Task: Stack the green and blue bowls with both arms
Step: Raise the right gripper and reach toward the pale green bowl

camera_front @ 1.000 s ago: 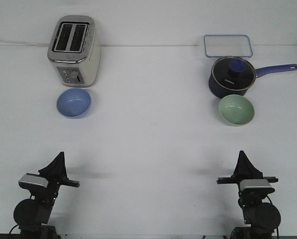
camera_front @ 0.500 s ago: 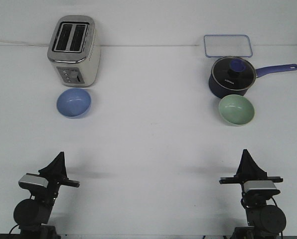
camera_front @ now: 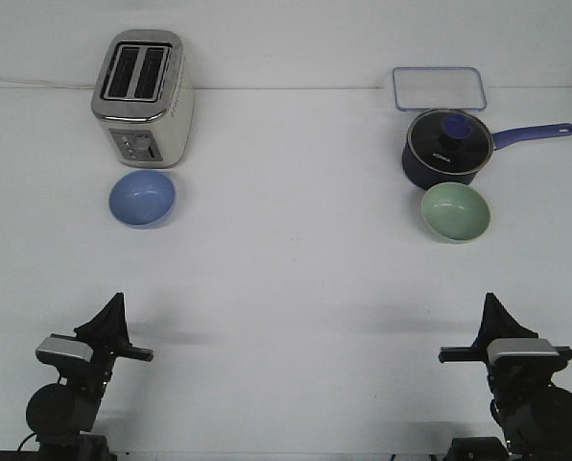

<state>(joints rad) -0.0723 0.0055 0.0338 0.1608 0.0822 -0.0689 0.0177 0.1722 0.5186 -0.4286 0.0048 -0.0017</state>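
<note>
The periwinkle blue bowl (camera_front: 142, 198) sits upright on the white table just in front of the toaster, at the left. The pale mint green bowl (camera_front: 455, 211) sits upright at the right, just in front of the saucepan. My left gripper (camera_front: 112, 310) is low at the near left, far from the blue bowl, its fingers together in a point and empty. My right gripper (camera_front: 492, 310) is low at the near right, well short of the green bowl, fingers together and empty.
A silver toaster (camera_front: 142, 97) stands at the back left. A dark navy saucepan (camera_front: 443, 148) with a glass lid and long handle stands at the back right, with a clear rectangular container (camera_front: 439, 88) behind it.
My right gripper has moved to the right and slightly nearer the front edge. The left arm and both bowls have not moved.
</note>
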